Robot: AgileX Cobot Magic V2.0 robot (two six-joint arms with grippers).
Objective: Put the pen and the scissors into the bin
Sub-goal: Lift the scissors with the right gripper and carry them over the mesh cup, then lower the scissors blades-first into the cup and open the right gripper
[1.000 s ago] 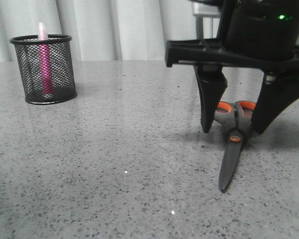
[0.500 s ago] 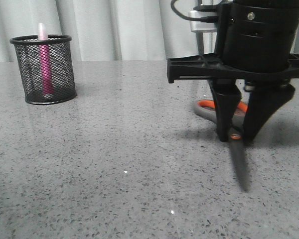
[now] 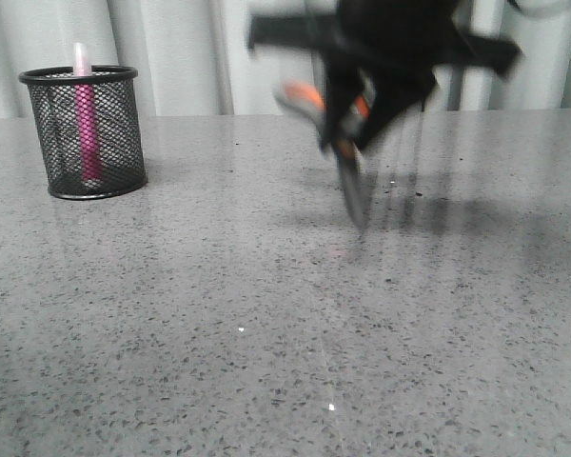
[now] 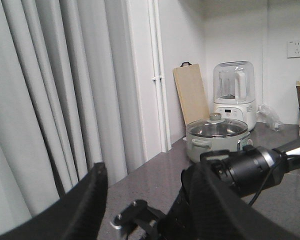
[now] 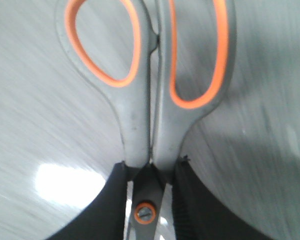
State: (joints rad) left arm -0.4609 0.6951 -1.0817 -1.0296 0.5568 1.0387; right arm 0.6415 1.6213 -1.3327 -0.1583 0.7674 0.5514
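The black mesh bin [image 3: 83,131] stands at the far left of the table with the magenta pen [image 3: 86,119] upright inside it, its pale end above the rim. My right gripper [image 3: 360,122], blurred by motion, is shut on the scissors [image 3: 347,162] and holds them above the table, blades hanging down. In the right wrist view the fingers [image 5: 110,205] clamp the scissors [image 5: 150,100] near the orange pivot dot, handles beyond. My left gripper [image 4: 145,200] is open and empty, raised and facing the curtain; it is out of the front view.
Grey speckled tabletop [image 3: 219,314] between bin and scissors. Curtains stand behind. The left wrist view shows a pot [image 4: 217,137], a blender [image 4: 233,95], a cutting board [image 4: 192,92] and the right arm [image 4: 240,167].
My right gripper closed on the scissors, lifted them off the table and moved them left and back toward the bin. The bin and pen have not moved.
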